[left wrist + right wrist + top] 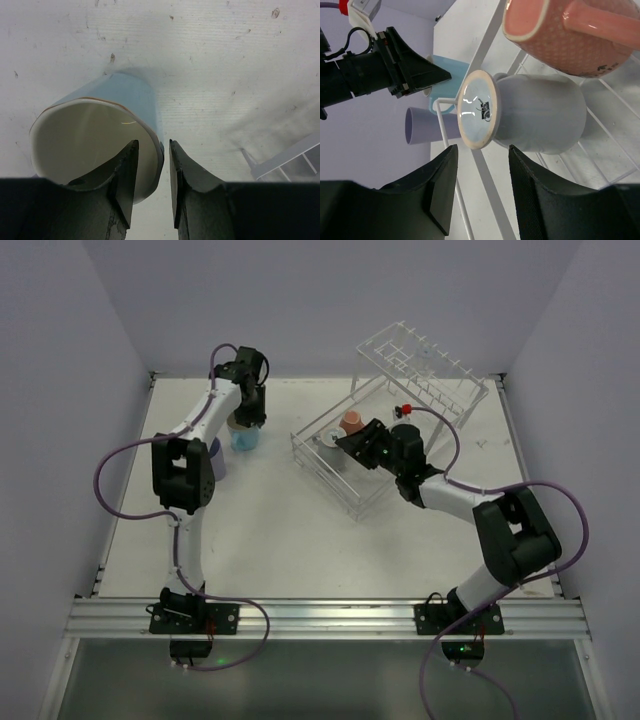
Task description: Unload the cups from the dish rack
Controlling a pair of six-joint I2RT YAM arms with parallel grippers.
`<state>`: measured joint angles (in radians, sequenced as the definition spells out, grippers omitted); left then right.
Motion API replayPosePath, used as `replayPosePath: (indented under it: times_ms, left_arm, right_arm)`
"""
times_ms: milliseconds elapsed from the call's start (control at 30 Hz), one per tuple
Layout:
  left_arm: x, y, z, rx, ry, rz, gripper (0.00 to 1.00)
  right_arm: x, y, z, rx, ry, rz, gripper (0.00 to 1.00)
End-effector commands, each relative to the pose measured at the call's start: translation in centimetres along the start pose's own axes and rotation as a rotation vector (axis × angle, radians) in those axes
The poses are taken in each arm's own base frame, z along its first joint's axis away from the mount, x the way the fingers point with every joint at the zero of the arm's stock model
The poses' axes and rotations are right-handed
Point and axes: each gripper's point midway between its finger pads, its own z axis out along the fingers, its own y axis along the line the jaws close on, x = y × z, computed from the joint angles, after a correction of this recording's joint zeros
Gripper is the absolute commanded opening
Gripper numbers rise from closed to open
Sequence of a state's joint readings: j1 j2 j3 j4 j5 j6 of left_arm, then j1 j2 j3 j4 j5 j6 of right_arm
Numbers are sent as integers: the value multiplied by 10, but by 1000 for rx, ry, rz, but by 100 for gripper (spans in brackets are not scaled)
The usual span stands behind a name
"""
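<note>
The left gripper (153,146) has its fingers slightly apart astride the rim of the light blue cup (127,92), which is empty, cream inside, and stands on the table (225,60). The lavender cup (420,126) is just beside it. At centre frame in the overhead view, the right gripper (482,148) is about half open before the grey-blue mug (540,120), which lies on its side in the dish rack (430,380) basket. The salmon-pink mug (545,35) is against it.

Built from white tubular links (185,545) and black joint housings (183,472), looped with purple cables (97,475), bolted on black base plates (190,617), tipped with black wedge-shaped claw fingers (122,180).
</note>
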<state>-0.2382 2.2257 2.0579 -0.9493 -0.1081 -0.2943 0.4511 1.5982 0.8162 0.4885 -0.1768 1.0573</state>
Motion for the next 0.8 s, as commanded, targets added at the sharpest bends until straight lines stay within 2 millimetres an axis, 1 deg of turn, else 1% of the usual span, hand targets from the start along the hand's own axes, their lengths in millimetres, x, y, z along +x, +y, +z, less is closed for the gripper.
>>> replayPosePath:
  times_ms: [0,133,267,467,600,667,700,767]
  left_arm:
    - [-26,-8,-32,37,-110,2,35]
    - [-25,-8,-34,45,-110,2,35]
    - [-24,-9,-35,45,-109,3,35]
    - [-28,-9,-43,49,-129,5,36]
    - [-27,-10,-43,52,-128,6,36]
    - [-26,-9,-42,51,-124,8,36]
    - [-27,-10,-43,52,-128,6,36]
    - [-26,-10,-41,53,-126,6,36]
  right_arm:
    - [-25,36,5,-110,-71,-38,47]
    - [-29,36,9,-114,-76,-33,46]
    - [-29,31,14,-112,-74,-16,45]
    - [-29,32,21,-129,-68,-13,43]
    - [-28,31,24,-129,-62,-15,39]
    - [-28,30,25,-130,-55,-10,31]
    - [-28,30,26,-129,-53,-10,28]
    - [-29,30,26,-128,-55,-8,28]
